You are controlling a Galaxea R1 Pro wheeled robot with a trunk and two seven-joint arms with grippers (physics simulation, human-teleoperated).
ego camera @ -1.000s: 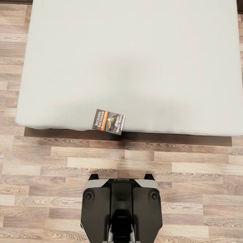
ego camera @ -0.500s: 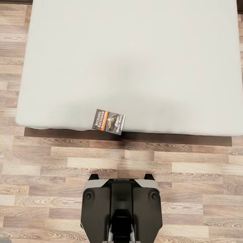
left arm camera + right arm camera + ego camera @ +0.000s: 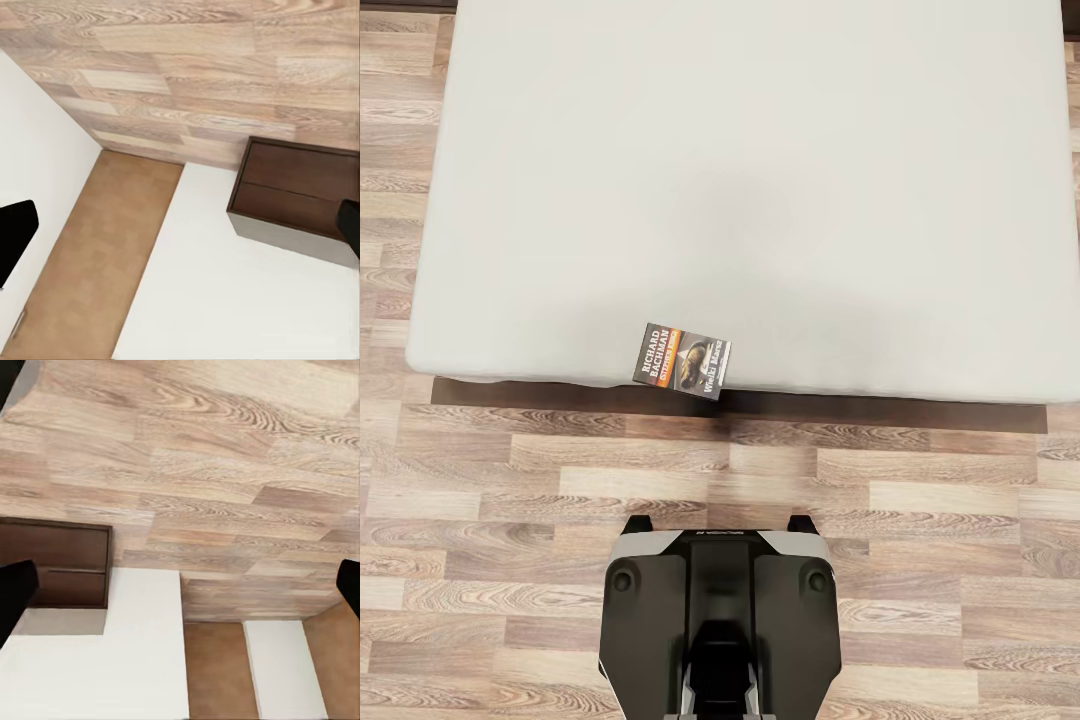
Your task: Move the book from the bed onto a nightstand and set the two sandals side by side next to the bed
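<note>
Cut off at the far and right edges of the head view: the bed [image 3: 760,150], headboard out of frame, only a strip of dark frame visible along the near side. Lying flat on the mattress at its near edge, just left of centre: the book [image 3: 682,361], cover up, one corner jutting slightly past the edge over the frame. Standing on the wood-plank floor [image 3: 510,480] directly before the book, well short of the bed: the robot base [image 3: 720,620], lower part cropped.

Left claw [image 3: 180,225]: only dark fingertip slivers [image 3: 15,232] at opposite borders of the wrist view, so spread wide, gripping nothing. Beyond it, a dark brown cabinet [image 3: 296,184] against a white wall (probably a nightstand, hard to confirm). Right claw [image 3: 180,585] likewise spread wide and empty, a similar cabinet [image 3: 56,566] partly hidden behind one fingertip.

Compared with a second ago: nothing shifted; book and base exactly as before.
</note>
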